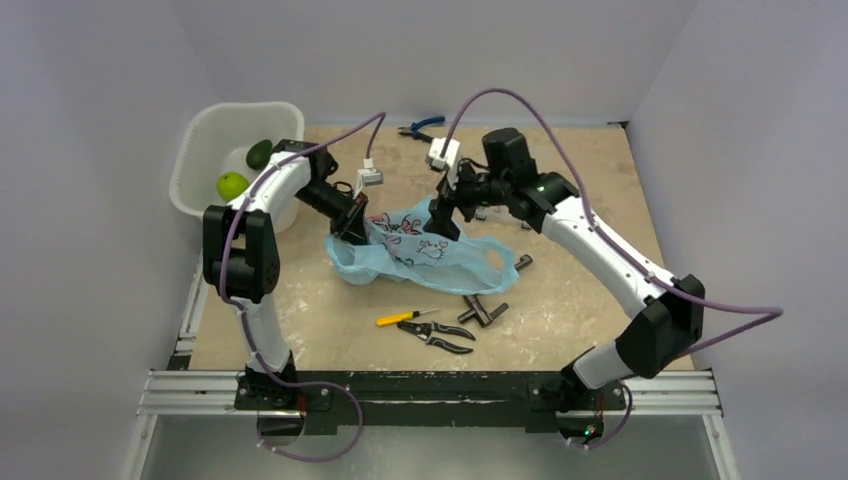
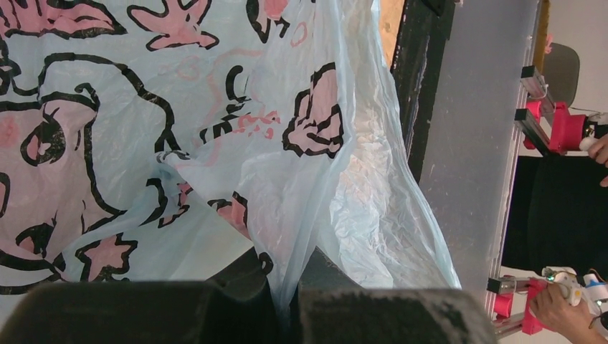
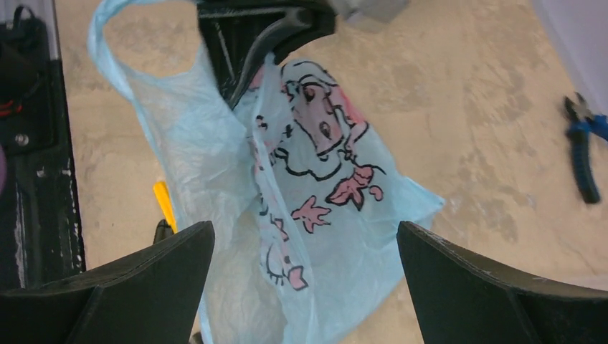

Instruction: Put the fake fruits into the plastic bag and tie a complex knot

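The light-blue plastic bag [image 1: 425,252] with pink and dark print lies crumpled mid-table. My left gripper [image 1: 352,228] is shut on the bag's left edge; in the left wrist view the film [image 2: 236,143] is pinched between the closed jaws [image 2: 290,281]. My right gripper [image 1: 441,222] hovers over the bag's far right part, jaws wide open and empty [image 3: 305,240], with the bag [image 3: 337,208] below them. A bright green round fruit [image 1: 232,185] and a dark green oval fruit [image 1: 259,153] sit in the white tub [image 1: 205,135]. No yellow fruit and no knot are in view.
A yellow screwdriver [image 1: 405,317] and black pliers [image 1: 440,335] lie near the bag's front. Dark metal parts [image 1: 484,310] lie to their right. Blue-handled pliers [image 1: 425,127] lie at the far edge and also show in the right wrist view [image 3: 582,154].
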`<state>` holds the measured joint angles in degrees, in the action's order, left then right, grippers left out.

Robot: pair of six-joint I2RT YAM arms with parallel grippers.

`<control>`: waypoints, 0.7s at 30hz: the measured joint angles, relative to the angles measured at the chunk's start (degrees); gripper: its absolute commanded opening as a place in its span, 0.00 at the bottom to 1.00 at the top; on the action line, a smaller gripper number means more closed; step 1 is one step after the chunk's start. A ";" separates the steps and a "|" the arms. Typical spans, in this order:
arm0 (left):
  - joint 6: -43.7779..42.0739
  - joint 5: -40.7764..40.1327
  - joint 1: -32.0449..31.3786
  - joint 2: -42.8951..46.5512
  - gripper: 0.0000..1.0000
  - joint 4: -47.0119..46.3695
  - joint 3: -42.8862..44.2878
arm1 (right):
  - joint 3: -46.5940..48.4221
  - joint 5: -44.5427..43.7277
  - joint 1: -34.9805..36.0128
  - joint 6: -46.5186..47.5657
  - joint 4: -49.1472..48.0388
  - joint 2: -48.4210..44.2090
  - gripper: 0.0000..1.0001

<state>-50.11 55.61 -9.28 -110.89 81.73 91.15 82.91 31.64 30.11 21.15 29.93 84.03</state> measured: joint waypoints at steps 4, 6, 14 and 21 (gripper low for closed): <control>-1.57 0.85 -0.13 -0.13 0.00 1.40 0.90 | -5.64 1.11 4.33 4.59 -4.50 2.89 0.99; -2.14 1.36 -0.13 -0.22 0.00 2.08 1.51 | -9.57 0.87 5.51 6.32 -6.38 4.35 0.96; -7.96 3.48 0.31 -0.74 0.00 6.03 6.01 | -13.86 -5.38 8.22 7.26 -12.90 13.09 0.17; -8.79 4.94 4.13 -0.26 0.41 4.66 8.66 | -11.87 -4.83 7.48 1.11 -10.82 12.02 0.00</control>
<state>-58.89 60.55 -5.15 -111.15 86.39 99.81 71.05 26.81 37.58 22.26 19.11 96.05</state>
